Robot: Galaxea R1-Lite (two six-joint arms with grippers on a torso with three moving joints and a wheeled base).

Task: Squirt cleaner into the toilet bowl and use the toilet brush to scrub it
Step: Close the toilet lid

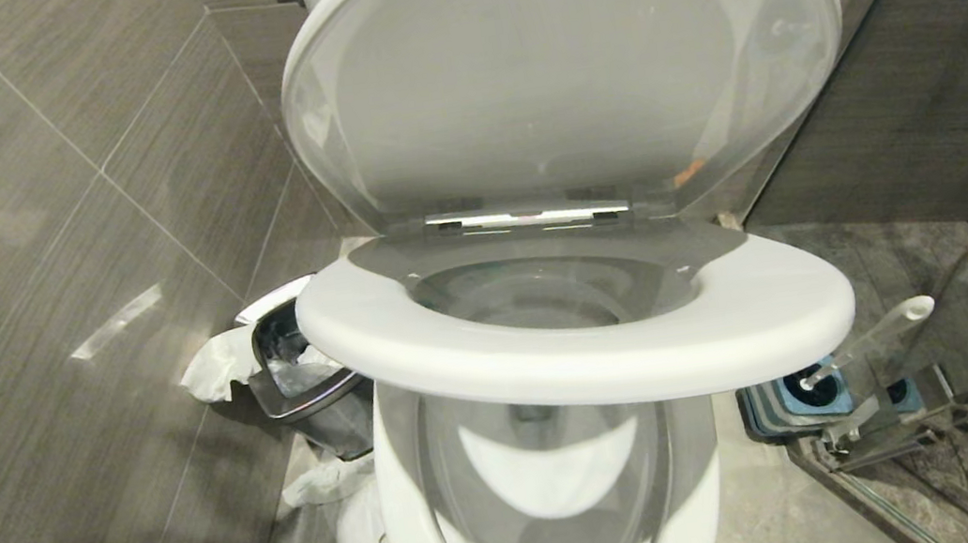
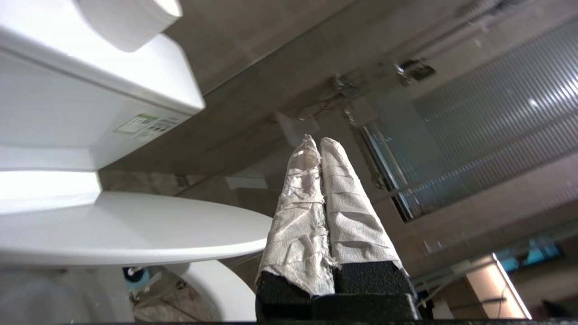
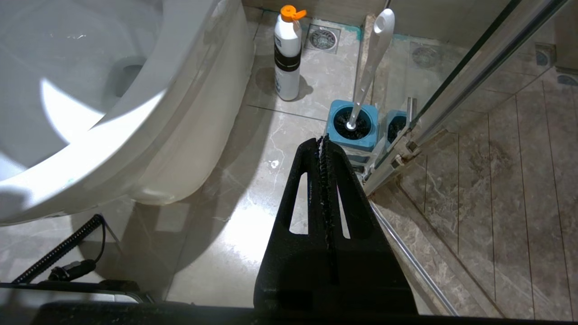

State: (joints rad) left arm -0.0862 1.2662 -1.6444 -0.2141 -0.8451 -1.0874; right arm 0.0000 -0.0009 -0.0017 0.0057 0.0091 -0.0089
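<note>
- steel waste bin [image 1: 310,381], far side of the toilet from the brush
- crumpled paper [image 1: 218,366] beside bin
- glass partition [image 3: 474,67] just beside brush
- floor drain [image 3: 323,38] near brush

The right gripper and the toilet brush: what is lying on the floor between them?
Nothing: in the right wrist view, only bare floor tile separates the shut right gripper from the toilet brush standing in its blue holder.

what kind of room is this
A bathroom, most likely a small tiled toilet stall beside a glass shower screen. The toilet bowl with its seat half raised, the toilet brush in its blue holder and a steel waste bin show it.
</note>
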